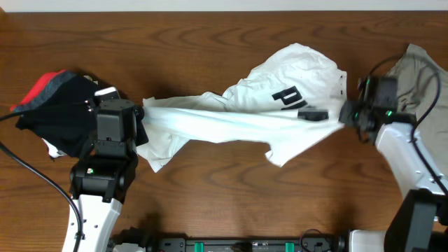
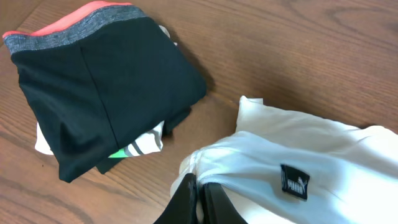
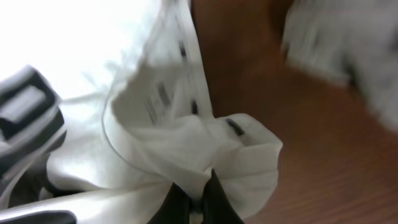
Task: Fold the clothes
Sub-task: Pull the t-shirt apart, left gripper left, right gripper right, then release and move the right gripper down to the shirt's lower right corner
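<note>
Cotton jersey such as this white PUMA T-shirt (image 1: 231, 122) should be light, limp and hardly slippery. With no stiffness of its own, it will likely sag and bunch wherever it is unsupported. Hems, sleeve edges and shoulder seams look the soundest places to take hold, since a doubled edge gives the pads something to bite. The shirt lies across the middle of the wooden table (image 1: 210, 203), drawn into a rumpled band between the two arms. The left gripper (image 2: 200, 198) has its fingers pressed together on a gathered edge at the shirt's left end, near a small black PUMA tag (image 2: 294, 182). The right gripper (image 3: 198, 200) pinches a folded lip at the right end. A folded black and red pile (image 1: 56, 112) sits just left of the left arm, and a khaki-grey garment (image 1: 420, 73) lies at the far right.
</note>
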Tool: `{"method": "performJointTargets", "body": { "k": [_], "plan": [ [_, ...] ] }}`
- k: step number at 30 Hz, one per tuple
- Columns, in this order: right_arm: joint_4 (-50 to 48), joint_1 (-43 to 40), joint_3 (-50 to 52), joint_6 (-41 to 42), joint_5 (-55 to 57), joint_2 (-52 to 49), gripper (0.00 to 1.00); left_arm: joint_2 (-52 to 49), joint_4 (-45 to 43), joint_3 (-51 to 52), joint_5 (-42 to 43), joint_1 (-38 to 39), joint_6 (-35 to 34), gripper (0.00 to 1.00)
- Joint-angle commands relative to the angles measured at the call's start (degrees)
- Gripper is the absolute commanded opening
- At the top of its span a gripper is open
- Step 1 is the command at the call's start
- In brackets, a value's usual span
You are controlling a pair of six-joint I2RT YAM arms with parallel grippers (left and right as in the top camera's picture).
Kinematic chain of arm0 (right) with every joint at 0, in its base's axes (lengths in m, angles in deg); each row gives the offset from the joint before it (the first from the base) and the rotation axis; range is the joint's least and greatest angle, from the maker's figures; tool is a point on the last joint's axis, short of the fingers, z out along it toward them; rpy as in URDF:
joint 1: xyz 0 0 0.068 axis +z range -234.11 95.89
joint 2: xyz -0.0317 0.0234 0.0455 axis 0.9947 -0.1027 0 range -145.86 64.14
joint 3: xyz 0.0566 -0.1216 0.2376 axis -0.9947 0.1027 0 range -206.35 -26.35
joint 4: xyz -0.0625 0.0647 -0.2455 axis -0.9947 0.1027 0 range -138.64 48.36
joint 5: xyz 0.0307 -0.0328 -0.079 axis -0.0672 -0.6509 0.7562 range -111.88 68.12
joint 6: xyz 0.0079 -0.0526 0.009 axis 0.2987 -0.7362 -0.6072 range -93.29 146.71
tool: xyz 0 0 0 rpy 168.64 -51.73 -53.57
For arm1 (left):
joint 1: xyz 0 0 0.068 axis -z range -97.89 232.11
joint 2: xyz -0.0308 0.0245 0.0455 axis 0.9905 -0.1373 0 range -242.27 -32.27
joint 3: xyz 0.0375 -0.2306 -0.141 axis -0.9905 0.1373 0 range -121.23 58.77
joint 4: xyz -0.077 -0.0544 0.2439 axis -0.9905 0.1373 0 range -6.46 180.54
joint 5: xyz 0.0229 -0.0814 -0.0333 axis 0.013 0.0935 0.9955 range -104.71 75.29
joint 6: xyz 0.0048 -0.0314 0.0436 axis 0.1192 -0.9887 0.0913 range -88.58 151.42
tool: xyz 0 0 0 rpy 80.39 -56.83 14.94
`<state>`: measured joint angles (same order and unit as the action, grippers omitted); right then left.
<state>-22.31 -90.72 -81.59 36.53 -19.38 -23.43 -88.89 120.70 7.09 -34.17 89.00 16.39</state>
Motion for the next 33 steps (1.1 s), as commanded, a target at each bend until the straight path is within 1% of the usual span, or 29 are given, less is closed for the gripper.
{"method": "performJointTargets", "body": {
  "k": [1,2,4,5,11,18,22,27,33],
  "plan": [
    [3.21,-0.44,-5.40,-1.79,-2.25,1.46,0.04,0.52,0.04,-1.53,-0.70,-0.17,-0.11,0.06],
    [4.22,-0.44,-5.95,-1.79,-3.21,1.46,0.10,0.52,0.04,-1.53,-0.70,-0.17,-0.11,0.06],
    [6.36,-0.37,-6.10,-1.79,-5.07,1.44,0.36,0.52,0.07,-1.46,-0.70,-0.17,-0.11,0.06],
    [8.13,-0.24,-6.05,-1.79,-5.88,1.42,0.42,0.52,0.07,-1.44,-0.70,-0.17,-0.11,0.06],
    [17.20,1.75,-5.22,-2.78,-6.84,1.36,0.43,0.42,0.07,-1.38,-0.48,-0.17,-0.13,0.06],
    [20.44,6.75,-2.19,-5.84,-11.93,1.31,0.42,-0.17,0.20,-1.38,0.85,-0.17,-0.13,0.06],
    [19.34,11.96,1.22,-5.86,-13.51,1.31,0.42,-0.61,0.26,-1.38,0.96,-0.20,-0.13,0.06],
    [15.43,18.32,5.86,-5.86,-13.49,1.31,0.41,-0.61,0.24,-1.38,0.98,-0.17,-0.13,0.06],
    [6.32,25.05,11.67,-5.86,-13.46,1.31,0.41,-0.61,0.24,-1.38,0.98,-0.17,-0.13,0.06]
  ]
}}
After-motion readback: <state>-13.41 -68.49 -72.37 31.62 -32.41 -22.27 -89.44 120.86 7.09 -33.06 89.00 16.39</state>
